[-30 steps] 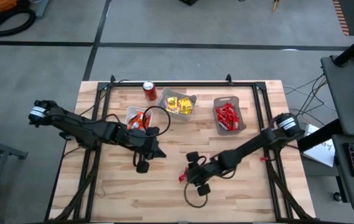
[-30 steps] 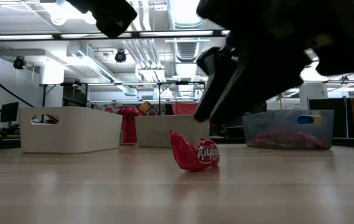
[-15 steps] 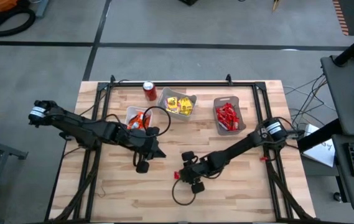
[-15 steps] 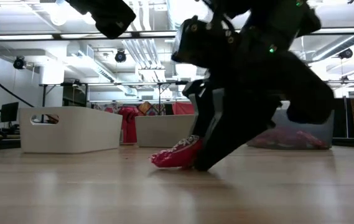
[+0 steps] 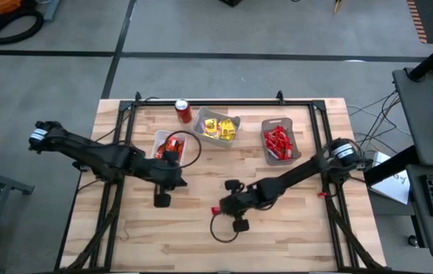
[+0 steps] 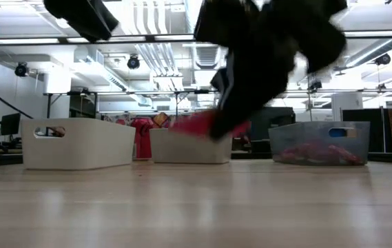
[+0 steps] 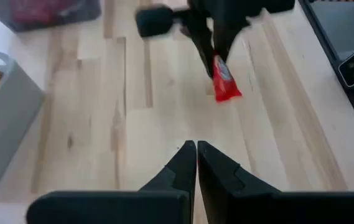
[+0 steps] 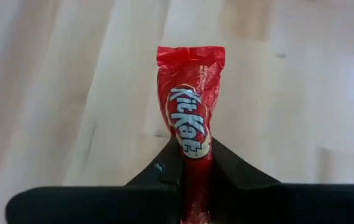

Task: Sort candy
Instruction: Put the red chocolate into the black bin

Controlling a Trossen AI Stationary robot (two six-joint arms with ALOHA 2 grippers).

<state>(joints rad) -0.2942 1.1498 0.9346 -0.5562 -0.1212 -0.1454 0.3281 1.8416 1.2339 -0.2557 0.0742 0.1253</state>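
Right pincer (image 8: pixel 192 163) now clenched on red candy (image 8: pixel 190 106), lifted off table (image 5: pixel 201 236).

From table height we see the right gripper (image 6: pixel 231 127) only as a dark smear, cut off by the top edge, and the red candy (image 6: pixel 197 124) in it is a blur whose print we cannot read. The lower end of that candy (image 8: pixel 189 134) is hidden between the fingers (image 8: pixel 158 174) in the right wrist view. From above, the candy (image 5: pixel 215 211) is too small to make out. The sweets in the clear bin (image 6: pixel 320 143) blur into one red mass. The left arm (image 6: pixel 82 15) is cropped at the top.
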